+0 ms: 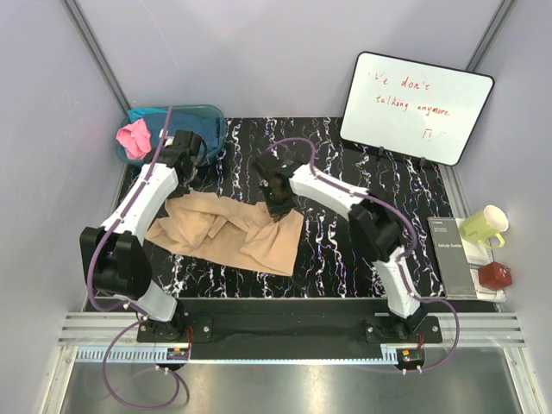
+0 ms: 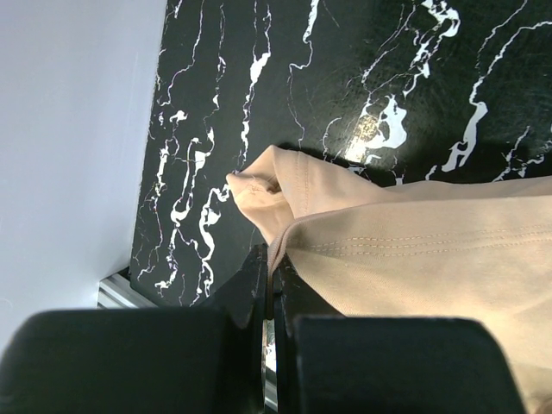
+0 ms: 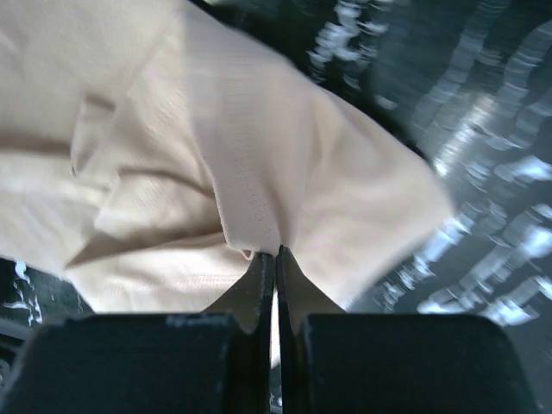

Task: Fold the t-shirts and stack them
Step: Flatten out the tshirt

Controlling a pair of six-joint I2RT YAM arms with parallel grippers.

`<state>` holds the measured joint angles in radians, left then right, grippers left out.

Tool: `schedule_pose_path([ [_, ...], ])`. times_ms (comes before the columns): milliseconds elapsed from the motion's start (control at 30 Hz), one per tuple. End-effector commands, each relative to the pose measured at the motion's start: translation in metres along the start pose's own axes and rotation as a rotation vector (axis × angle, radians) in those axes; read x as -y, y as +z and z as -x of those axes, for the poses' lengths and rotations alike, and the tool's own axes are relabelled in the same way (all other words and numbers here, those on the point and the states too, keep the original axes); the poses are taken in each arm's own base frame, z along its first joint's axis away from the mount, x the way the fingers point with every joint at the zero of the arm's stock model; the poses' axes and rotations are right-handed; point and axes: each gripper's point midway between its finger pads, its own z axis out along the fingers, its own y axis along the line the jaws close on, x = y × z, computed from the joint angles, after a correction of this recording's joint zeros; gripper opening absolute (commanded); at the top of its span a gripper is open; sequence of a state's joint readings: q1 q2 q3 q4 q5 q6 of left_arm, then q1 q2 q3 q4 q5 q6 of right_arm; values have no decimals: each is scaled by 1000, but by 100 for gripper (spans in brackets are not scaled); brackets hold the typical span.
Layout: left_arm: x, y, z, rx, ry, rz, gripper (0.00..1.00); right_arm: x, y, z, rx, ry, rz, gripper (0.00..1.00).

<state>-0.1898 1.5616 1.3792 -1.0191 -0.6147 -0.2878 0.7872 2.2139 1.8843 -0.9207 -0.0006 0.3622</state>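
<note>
- the tan-beige t-shirt (image 1: 226, 233) lies rumpled on the black marbled table (image 1: 362, 172). it covers the left half, about midway between the near and far edges, and its right end reaches roughly the table's centre.
- the left gripper (image 2: 270, 269) has its fingers pressed together with no gap showing. they pinch a stitched hem of the tan-beige t-shirt at the end nearer the left edge. a small bunched corner of cloth pokes out just past the fingertips.
- the right gripper (image 3: 276, 255) is likewise closed tight, with a narrow fold of the same shirt caught between its tips. in the top view it sits over the shirt's far right part, near the table's centre.
- the cloth between the two grips is creased and folded over itself, not flat.
- a see-through teal tub (image 1: 216, 114) stands in the far left corner. a pink t-shirt (image 1: 134, 138) hangs over its left rim and a dark teal-blue t-shirt (image 1: 185, 129) is inside it.
- a whiteboard (image 1: 417, 105) with red writing leans at the far right corner.
- a yellow-green mug (image 1: 483, 226), a booklet (image 1: 453, 257) and a small red object (image 1: 495, 276) sit along the right edge.
</note>
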Motion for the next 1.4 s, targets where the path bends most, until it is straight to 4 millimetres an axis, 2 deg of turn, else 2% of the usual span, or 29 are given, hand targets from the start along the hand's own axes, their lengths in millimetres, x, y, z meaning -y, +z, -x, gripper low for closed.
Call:
schedule_pose_path([
  [0,-8,6,8,17,-11,56,0,58,-89,17,177,86,-100,0],
  [33,-8,7,9,14,-11,56,0,71,-95,14,184,109,-118,0],
  [67,-8,8,9,13,-12,60,0,97,-92,2,153,149,-157,0],
  [100,-7,9,10,11,-13,59,0,109,-102,-2,169,171,-168,0],
  [133,-6,10,11,7,-11,60,0,126,-102,-9,161,186,-212,0],
  [167,-6,11,11,4,-14,62,0,155,-95,-26,117,229,-269,0],
  [200,-4,13,13,1,-15,63,0,168,-96,-33,110,241,-299,0],
  [233,-4,13,13,-2,-14,67,0,190,-90,-51,70,254,-371,0],
  [267,-4,13,14,-2,-14,69,0,202,-89,-58,54,264,-405,0],
  [300,-4,14,16,-2,-14,72,0,223,-89,-66,36,280,-467,0],
  [400,-6,15,19,-2,-15,83,0,257,-84,-92,-45,308,-598,0],
  [500,-5,15,21,-5,-9,81,0,270,-79,-106,-131,323,-670,3],
  [533,-4,16,21,-8,-8,76,0,271,-82,-101,-128,331,-681,6],
  [567,-4,15,20,-10,-7,75,0,271,-80,-100,-138,336,-684,14],
  [600,-4,15,20,-11,-10,75,0,271,-84,-98,-135,341,-686,29],
  [633,-4,16,19,-12,-9,75,0,270,-89,-88,-103,351,-680,30],
  [667,-5,17,17,-16,-4,81,0,267,-96,-80,-66,360,-667,44],
  [700,-5,17,17,-18,-2,83,0,268,-103,-74,-40,367,-668,73],
  [733,-7,17,17,-19,-2,90,0,266,-116,-61,16,379,-654,81],
  [867,-4,17,21,-15,-2,78,0,242,-141,-21,156,360,-492,85],
  [900,-3,16,21,-15,-1,72,0,223,-140,-6,196,354,-371,85],
  [933,-2,16,22,-14,-3,68,0,212,-141,1,220,341,-300,85],
  [1000,-1,17,23,-16,-1,67,0,187,-132,12,224,345,-158,83],
  [1067,0,18,23,-20,2,65,0,176,-112,8,161,352,-100,82],
  [1100,0,18,24,-19,2,63,0,160,-105,3,116,341,-21,81],
  [1167,2,19,24,-21,2,61,0,148,-95,-4,73,318,17,80],
  [1300,3,21,23,-29,9,58,0,109,-93,-18,27,243,103,80],
  [1367,5,23,20,-41,17,55,0,99,-92,-23,10,229,123,80],
])
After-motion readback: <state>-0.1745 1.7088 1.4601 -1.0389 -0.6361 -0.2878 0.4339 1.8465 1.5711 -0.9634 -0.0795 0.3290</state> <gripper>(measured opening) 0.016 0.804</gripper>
